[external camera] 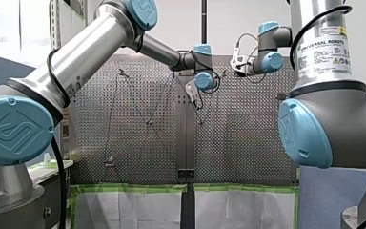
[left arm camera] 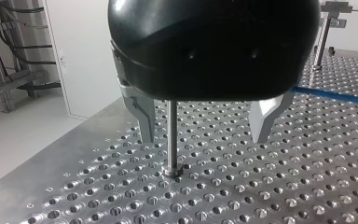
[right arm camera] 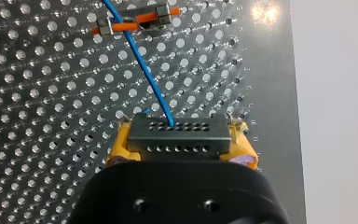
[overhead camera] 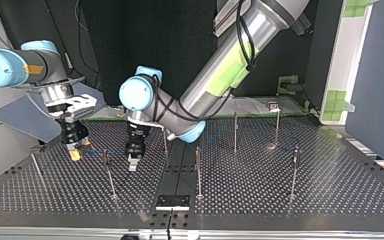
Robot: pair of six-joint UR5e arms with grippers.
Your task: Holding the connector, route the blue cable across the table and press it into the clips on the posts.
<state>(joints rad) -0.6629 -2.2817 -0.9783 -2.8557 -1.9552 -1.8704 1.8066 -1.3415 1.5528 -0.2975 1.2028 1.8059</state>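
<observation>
Late stage of the cable run. My right arm's yellow-padded gripper (right arm camera: 181, 142) was clamped on the grey rectangular connector (right arm camera: 177, 128), a block with two rows of small holes, held above the silver perforated metal table (right arm camera: 37, 140) towards the top view's left side. The thin blue cable (right arm camera: 142, 65) left the connector and ran in a gentle curve to a small metal clip with an orange insert (right arm camera: 135, 22), which it crossed. Whether it was seated in that clip or merely lay over it could not be told. My left arm's black gripper with metal fingers (left arm camera: 205, 135) hung low over the table, fingers spread and nothing held. A thin upright steel post (left arm camera: 172, 140) stood in the gap close to one finger, and the cable passed off to one side of that gripper. In the front view, thin lines zigzagged between posts across the view's left half. These were judged to be cable laid through other clips, though the seating there was too small to confirm. In the top view a further slender post (overhead camera: 36, 166) stood just beyond the right gripper, near the table's edge. Judged progress: most of the run was done. Left to do were pressing the cable home at the clip nearest the connector and carrying it on to any last post.
</observation>
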